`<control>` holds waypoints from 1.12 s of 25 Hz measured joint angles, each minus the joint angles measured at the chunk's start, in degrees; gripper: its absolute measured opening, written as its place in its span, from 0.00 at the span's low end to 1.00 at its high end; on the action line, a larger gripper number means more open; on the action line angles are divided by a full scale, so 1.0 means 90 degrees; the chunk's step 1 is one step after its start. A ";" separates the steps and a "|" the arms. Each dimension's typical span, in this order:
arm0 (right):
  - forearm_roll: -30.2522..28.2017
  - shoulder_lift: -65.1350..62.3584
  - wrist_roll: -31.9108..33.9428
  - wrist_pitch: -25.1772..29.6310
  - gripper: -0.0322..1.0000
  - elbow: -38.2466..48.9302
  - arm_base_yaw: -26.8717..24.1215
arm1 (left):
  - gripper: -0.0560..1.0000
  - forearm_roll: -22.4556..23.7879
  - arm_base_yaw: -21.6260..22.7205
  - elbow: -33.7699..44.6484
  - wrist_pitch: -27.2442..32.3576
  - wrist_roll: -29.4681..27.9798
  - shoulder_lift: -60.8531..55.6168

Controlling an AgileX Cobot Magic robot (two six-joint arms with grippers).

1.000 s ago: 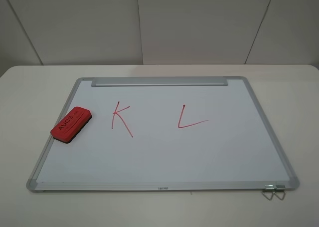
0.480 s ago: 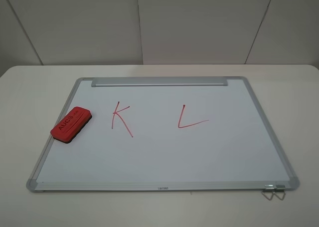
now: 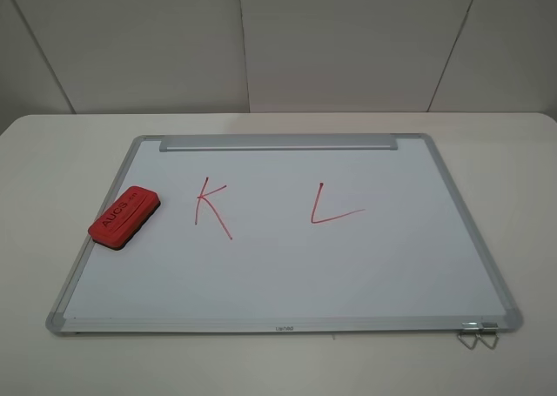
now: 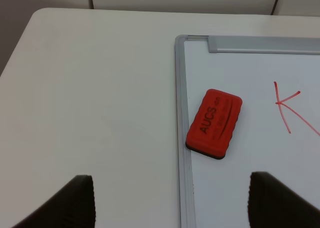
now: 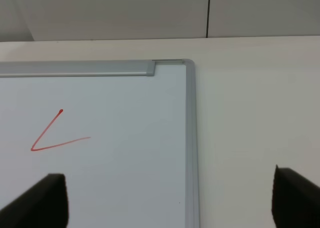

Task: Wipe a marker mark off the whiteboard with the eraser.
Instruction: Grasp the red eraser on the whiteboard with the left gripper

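Note:
The whiteboard point(image 3: 278, 270) lies flat on the table, silver tray strip point(image 3: 278, 142) along its far edge. A red marker mark, the letter K point(image 3: 211, 209), is drawn left of the board's middle. The red eraser point(image 3: 124, 217) rests on the board's left edge, partly over the frame, left of the K. In the left wrist view the eraser point(image 4: 215, 123) lies beyond my open left gripper point(image 4: 170, 200), with part of the K point(image 4: 292, 110) beside it. My right gripper point(image 5: 170, 200) is open and empty short of the board's near side, facing its right edge. Neither gripper shows in the exterior view.
A red L-shaped mark point(image 3: 333, 206) sits right of the K and also shows as the L mark point(image 5: 55, 135) in the right wrist view. Metal hanging clips point(image 3: 477, 335) stick out at the board's near right corner. White table point(image 3: 52, 161) surrounds the board; a wall stands behind.

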 joint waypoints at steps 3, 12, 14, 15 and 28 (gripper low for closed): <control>0.0000 0.0000 0.0000 0.0000 0.73 0.0000 0.0000 | 0.65 0.0000 0.0000 0.0000 0.0000 0.0000 0.0000; 0.0000 0.0000 0.0000 0.0000 0.73 0.0000 0.0000 | 0.65 0.0000 -0.0115 0.0000 0.0000 0.0019 0.0000; 0.0000 0.0000 0.0000 0.0000 0.73 0.0000 0.0000 | 0.65 0.0067 -0.0115 0.0000 0.0000 0.0019 0.0018; 0.0000 0.0000 0.0000 0.0000 0.73 0.0000 0.0000 | 0.65 0.0150 -0.0115 0.0000 0.0000 0.0019 0.0098; 0.0000 0.0000 0.0000 0.0000 0.73 0.0000 0.0000 | 0.65 0.0772 -0.0115 -0.1081 -0.1402 0.0007 0.5674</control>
